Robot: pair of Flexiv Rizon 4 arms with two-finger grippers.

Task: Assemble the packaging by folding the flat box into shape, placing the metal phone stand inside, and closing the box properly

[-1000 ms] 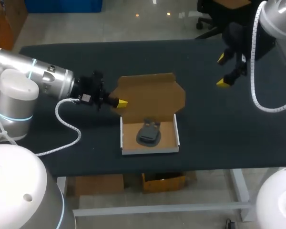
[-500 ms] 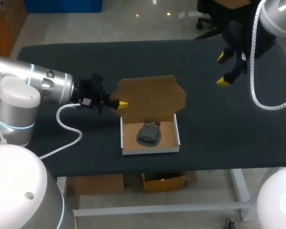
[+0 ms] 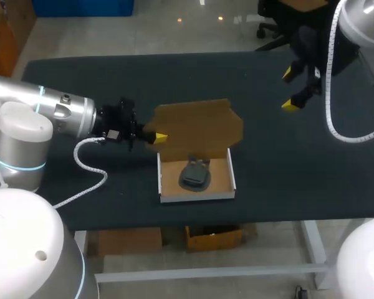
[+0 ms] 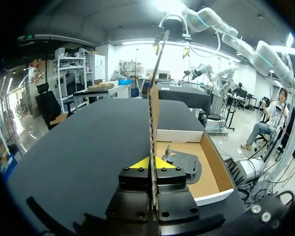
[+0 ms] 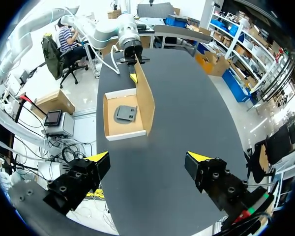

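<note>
**Desk:** What is shown nearest the counter's (image 3: 287,162) front edge?

**Caption:** A shallow cardboard box (image 3: 196,197) is pictured there, open. Its white front wall is turned toward that edge and its brown floor is exposed.

**Desk:** Where is the stand placed?

**Caption:** The dark metal phone stand (image 3: 194,174) is seen lying flat inside the box, on the floor and roughly at its middle. It is enclosed by the low walls on all sides.

**Desk:** And the cover?

**Caption:** The brown lid (image 3: 196,128) is raised roughly upright from the box's far wall, so the box is not closed. In the left wrist view the lid is caught edge-on, as a thin vertical strip of cardboard rising above the box.

**Desk:** How is it being held?

**Caption:** The left hand (image 3: 159,137) is brought in level from the box's left side and is clamped on the lid's left edge, just behind the box's far-left corner. The cardboard is pinched between the two yellow-tipped fingers, one on each face of it.

**Desk:** What is recorded beyond the box?

**Caption:** The right hand (image 3: 289,89) is held above the counter, well beyond the box and off to its right. Its fingers are spread wide apart, and nothing is gripped between them. From its wrist camera the whole box is taken in far ahead, with the stand inside it and the lid held up by the other arm.
</note>
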